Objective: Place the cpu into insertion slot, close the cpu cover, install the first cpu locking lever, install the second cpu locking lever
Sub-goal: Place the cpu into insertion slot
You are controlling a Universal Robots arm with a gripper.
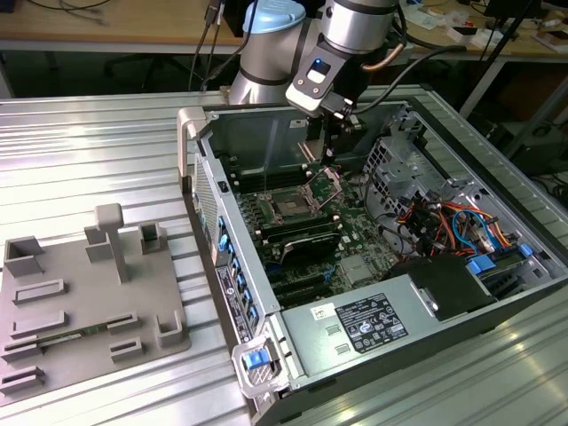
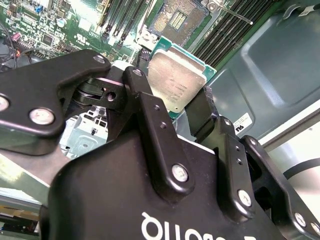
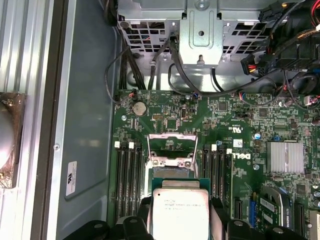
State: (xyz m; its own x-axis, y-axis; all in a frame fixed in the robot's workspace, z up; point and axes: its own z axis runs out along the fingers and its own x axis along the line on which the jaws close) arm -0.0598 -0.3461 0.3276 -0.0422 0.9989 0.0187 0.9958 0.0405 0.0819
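My gripper (image 2: 172,87) is shut on the cpu (image 2: 175,75), a flat silver square chip with a green rim, pinched at two opposite edges between the black fingers (image 2: 145,100). In the first wrist view the cpu (image 3: 179,210) hangs above the motherboard, just short of the raised cpu cover (image 3: 172,150). The insertion slot (image 2: 172,20) lies open below with its contact field bare, and a thin locking lever (image 2: 237,16) sticks out beside it. In the exterior view my gripper (image 1: 334,142) reaches down into the case above the insertion slot (image 1: 291,206), whose cpu cover (image 1: 326,184) stands tilted up.
Black memory slots (image 3: 127,180) flank the socket on both sides. A finned heatsink (image 3: 286,156), cable bundles (image 3: 150,70) and a metal drive cage (image 3: 200,30) crowd the case. A grey fixture plate (image 1: 89,293) lies on the table at the exterior view's left. A power supply (image 1: 373,324) fills the near end of the case.
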